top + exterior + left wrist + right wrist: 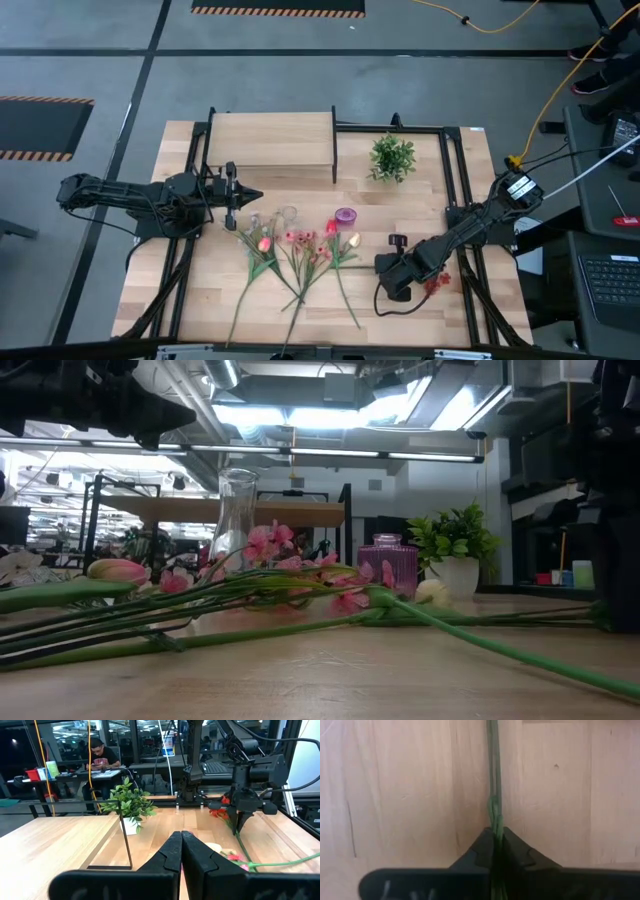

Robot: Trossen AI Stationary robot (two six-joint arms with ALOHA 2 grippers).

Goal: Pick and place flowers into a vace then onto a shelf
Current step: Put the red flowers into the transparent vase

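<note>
Right end effector clenched on thin green stem | red-blossomed flower beside it | left end effector clenched, empty

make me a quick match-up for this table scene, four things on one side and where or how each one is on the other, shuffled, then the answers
Things:
1. right gripper
2. left gripper
3. purple vase
4. leafy green plant

Places or states:
A. in a white pot beside the shelf
B. shut on a green flower stem
C. standing among the flower heads at mid-table
D. shut and empty, in front of the shelf

Pairs: 1-B, 2-D, 3-C, 4-A
</note>
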